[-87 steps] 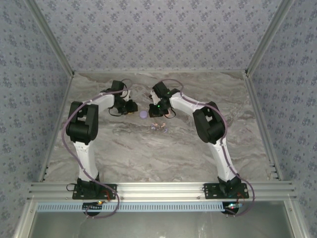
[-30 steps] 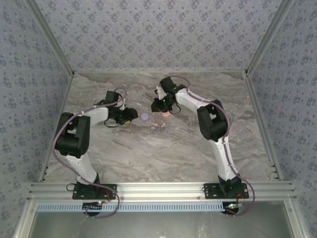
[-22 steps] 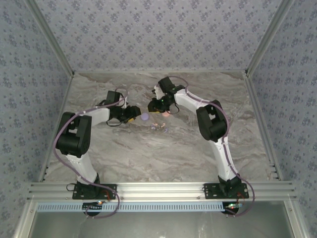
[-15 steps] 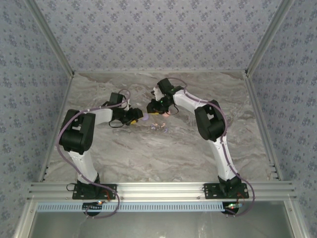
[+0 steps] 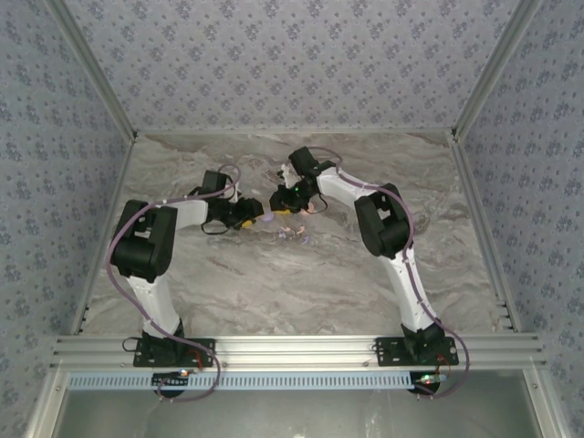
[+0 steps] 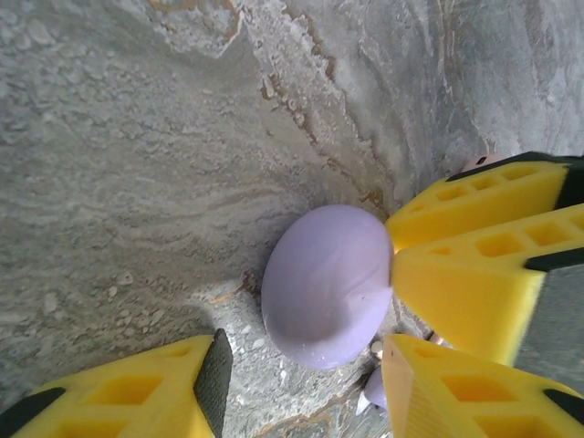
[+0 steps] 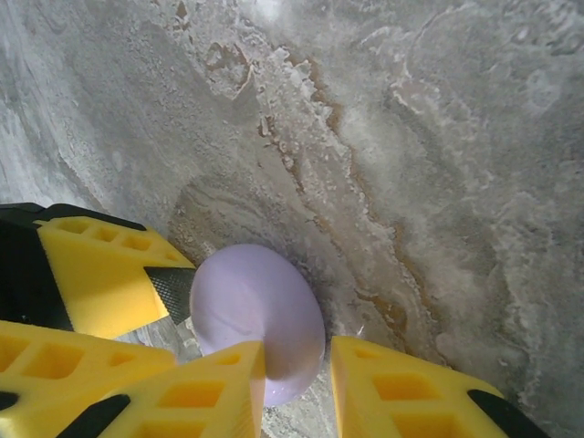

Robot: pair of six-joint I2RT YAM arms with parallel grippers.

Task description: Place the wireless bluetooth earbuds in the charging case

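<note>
The charging case (image 6: 327, 278) is a lilac rounded shell lying shut on the marble table. My left gripper (image 6: 306, 374) is open astride it; bare table shows between its black pad (image 6: 219, 374) and the shell. My right gripper (image 7: 297, 374) stands narrowly open at the rim of the case (image 7: 251, 310), one finger over the shell and a sliver of table before the other. From above, the left gripper (image 5: 255, 215) and right gripper (image 5: 277, 203) meet at the case (image 5: 266, 216). The earbuds (image 5: 293, 234) lie just nearer; one pale earbud (image 6: 373, 391) peeks beside my left finger.
A small pink disc (image 5: 308, 207) lies just right of the right gripper. Patterned walls and metal rails (image 5: 292, 347) close in the marble table (image 5: 274, 292). Both arms reach to the far middle of the table.
The left gripper slid right until its jaws straddle the case, and opened wider. The right gripper shifted left onto the case's rim. The earbuds have not moved.
</note>
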